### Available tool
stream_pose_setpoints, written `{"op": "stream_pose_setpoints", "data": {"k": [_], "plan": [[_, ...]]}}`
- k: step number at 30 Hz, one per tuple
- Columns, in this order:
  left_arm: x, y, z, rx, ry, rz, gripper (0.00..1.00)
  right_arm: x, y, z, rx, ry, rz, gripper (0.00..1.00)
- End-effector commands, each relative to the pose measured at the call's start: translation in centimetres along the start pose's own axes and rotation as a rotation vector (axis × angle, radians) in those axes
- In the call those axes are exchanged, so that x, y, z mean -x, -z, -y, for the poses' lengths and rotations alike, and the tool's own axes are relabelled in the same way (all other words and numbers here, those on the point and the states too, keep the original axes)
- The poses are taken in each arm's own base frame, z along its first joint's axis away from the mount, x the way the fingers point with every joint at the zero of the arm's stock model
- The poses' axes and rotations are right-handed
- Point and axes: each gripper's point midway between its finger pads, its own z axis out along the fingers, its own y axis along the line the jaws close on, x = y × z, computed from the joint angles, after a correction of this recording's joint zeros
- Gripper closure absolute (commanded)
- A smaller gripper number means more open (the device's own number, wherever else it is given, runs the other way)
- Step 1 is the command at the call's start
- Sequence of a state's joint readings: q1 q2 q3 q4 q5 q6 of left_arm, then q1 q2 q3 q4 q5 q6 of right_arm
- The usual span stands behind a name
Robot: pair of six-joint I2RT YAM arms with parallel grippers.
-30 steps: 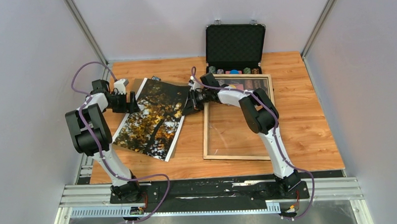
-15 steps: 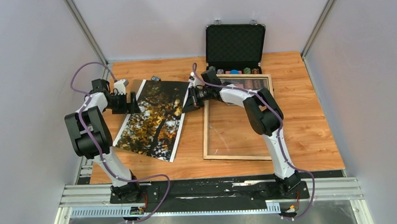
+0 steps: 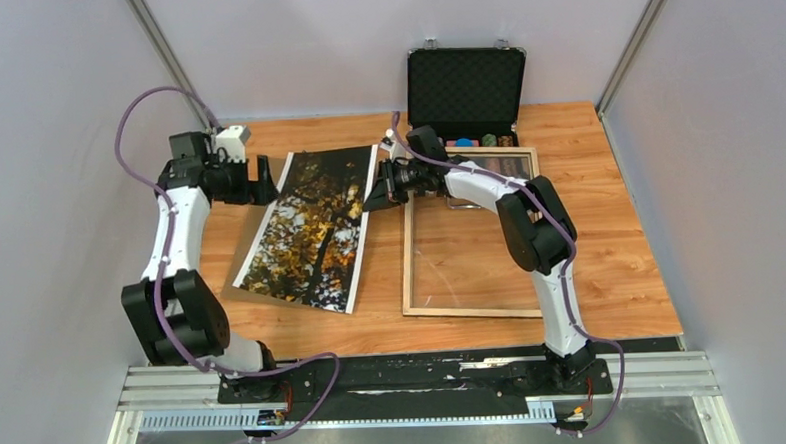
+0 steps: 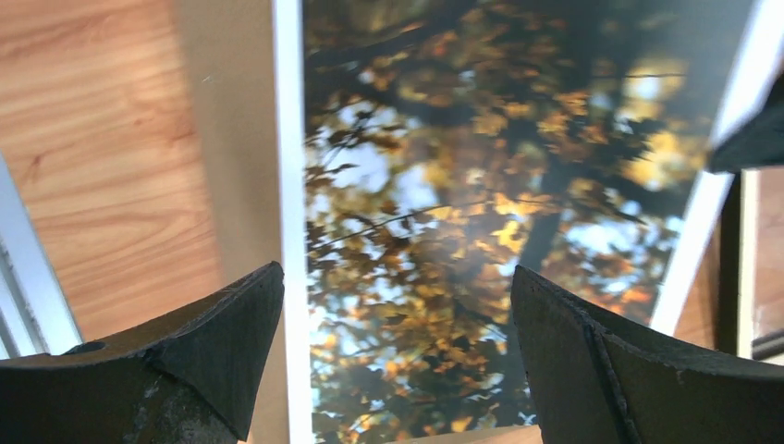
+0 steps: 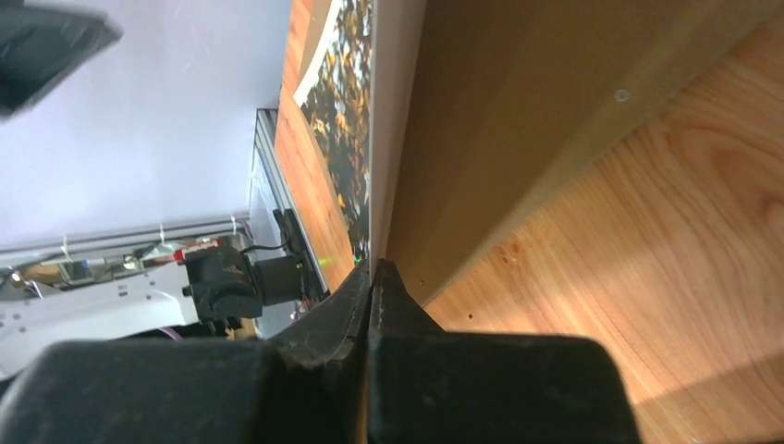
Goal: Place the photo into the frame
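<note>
I see right tool (image 3: 380,195) clenched on photo (image 3: 314,230) edge, left tool (image 3: 265,180) released, jaws wide, photo just ahead of it, frame (image 3: 408,261) flat on table (image 3: 611,253) behind right tool

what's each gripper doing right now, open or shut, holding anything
left gripper: open, holding nothing.
right gripper: shut on the photo, pinching its edge.

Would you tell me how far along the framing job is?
Done: the right gripper is shut on the photo's far right edge. In hand: that side is raised; the left gripper stands open beside the other edge. Left: laying it inside the frame, lying apart on the right.
</note>
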State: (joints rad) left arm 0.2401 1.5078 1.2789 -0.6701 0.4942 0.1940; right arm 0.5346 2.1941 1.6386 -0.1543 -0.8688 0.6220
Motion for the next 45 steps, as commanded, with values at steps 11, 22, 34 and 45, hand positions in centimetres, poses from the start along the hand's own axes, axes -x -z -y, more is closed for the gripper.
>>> {"op": "stream_pose_setpoints", "data": {"k": [11,22,34,45], "plan": [[4.3,2.0,15.3,0.134,-0.237,0.08,0.0,5.1,3.8,-1.9,0.015,-0.099,0.161,1.0],[2.8,-4.1,23.4,0.073,-0.28,-0.087,0.0,5.0,4.1,-1.8,0.011,-0.114,0.169,1.0],[-0.1,-7.5,25.8,0.132,-0.305,-0.134,0.0,4.9,4.1,-0.9,0.031,-0.128,0.154,1.0],[-2.3,-9.9,24.1,0.246,-0.408,-0.079,0.0,4.9,4.8,-1.8,0.044,-0.107,0.173,1.0]]}}
